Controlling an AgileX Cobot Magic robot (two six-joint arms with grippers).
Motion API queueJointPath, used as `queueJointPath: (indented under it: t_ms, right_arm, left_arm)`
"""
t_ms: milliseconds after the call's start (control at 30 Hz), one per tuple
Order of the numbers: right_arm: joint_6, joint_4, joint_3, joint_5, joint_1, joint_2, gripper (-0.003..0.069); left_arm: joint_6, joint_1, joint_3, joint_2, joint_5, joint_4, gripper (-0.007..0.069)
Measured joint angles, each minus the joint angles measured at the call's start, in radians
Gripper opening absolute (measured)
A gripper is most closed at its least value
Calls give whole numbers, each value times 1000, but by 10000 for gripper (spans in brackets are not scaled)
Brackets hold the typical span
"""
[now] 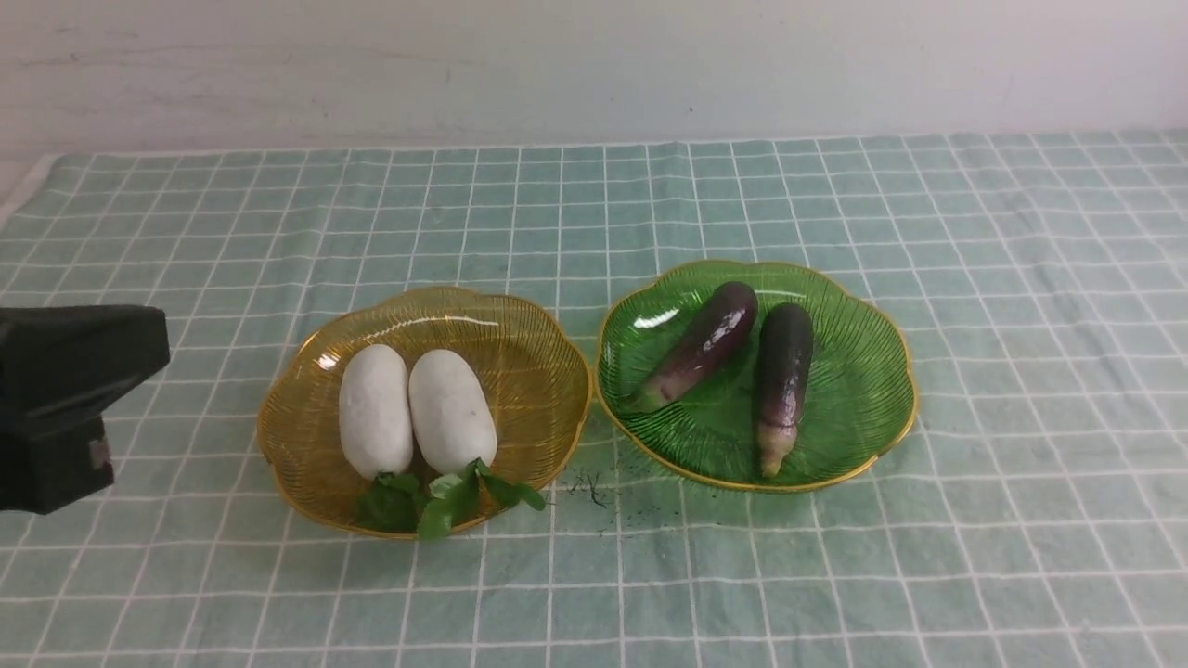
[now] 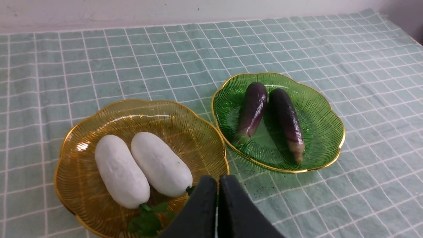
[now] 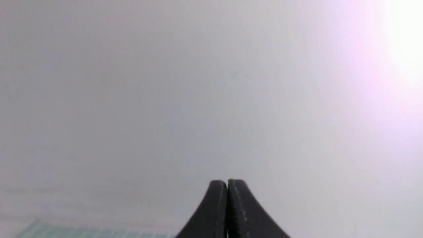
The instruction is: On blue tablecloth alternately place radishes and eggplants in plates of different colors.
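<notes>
Radish plate lies right of the left gripper jaws, just ahead of their tips. Two radishes lie side by side in it, leaf ends toward the robot. Eggplant plate sits further right, just beside it, with two eggplants in it. Both plates on tablecloth.

**Front view.** I see soft, even overhead light. The blue tablecloth is evenly bright, and the shadows under the amber plate and green plate are faint. White glints streak both plates' far-left inner ribs and the eggplants; the radishes are nearly washed out. Focus holds across the cloth.

**Left wrist view.** Same light. The left gripper reads as flat black and slightly soft.

**Right wrist view.** The wall is hazy and low in contrast, and a pink-white bloom burns out one corner of the picture. The right gripper and the strip of cloth are blurred.
</notes>
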Motion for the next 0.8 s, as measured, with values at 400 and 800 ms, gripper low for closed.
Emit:
queueJointPath:
  t_ms: [400,800]
  right_arm:
    - [25,0,479,-380,0,-319,-15]
    - [25,0,480,-391,0,-320,-15]
  left_arm:
    - [10,0,64,-94,-14,60,-8]
    - [-69,0,308,-368,-100,138,-8]
